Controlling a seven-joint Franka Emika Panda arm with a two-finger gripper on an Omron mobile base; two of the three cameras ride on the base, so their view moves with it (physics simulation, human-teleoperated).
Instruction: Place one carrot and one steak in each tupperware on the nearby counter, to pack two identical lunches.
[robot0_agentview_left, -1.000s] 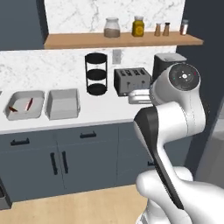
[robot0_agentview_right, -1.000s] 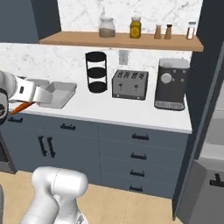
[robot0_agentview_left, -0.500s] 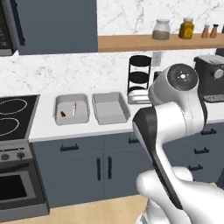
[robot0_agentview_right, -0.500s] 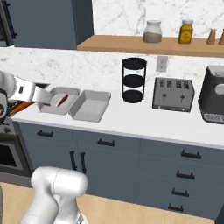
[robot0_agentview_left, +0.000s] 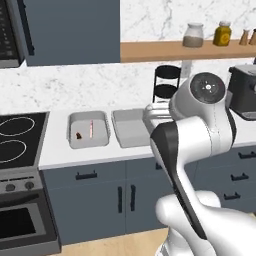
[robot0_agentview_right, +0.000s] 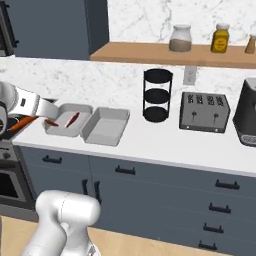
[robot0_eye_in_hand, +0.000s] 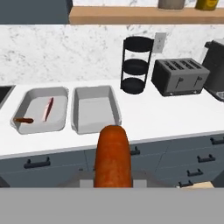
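Gripping a carrot (robot0_eye_in_hand: 113, 155) between narrow fingers, hand view; at ten o'clock, left tupperware (robot0_eye_in_hand: 40, 109) holding steak (robot0_eye_in_hand: 47, 109) and carrot; right tupperware (robot0_eye_in_hand: 95, 110) bare.

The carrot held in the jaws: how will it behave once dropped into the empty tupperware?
The carrot looks like a rounded, tapered stick, so it will probably roll until a wall of the empty tupperware stops it. It sticks out straight, unsagging, so likely stiff. It looks small, probably light.
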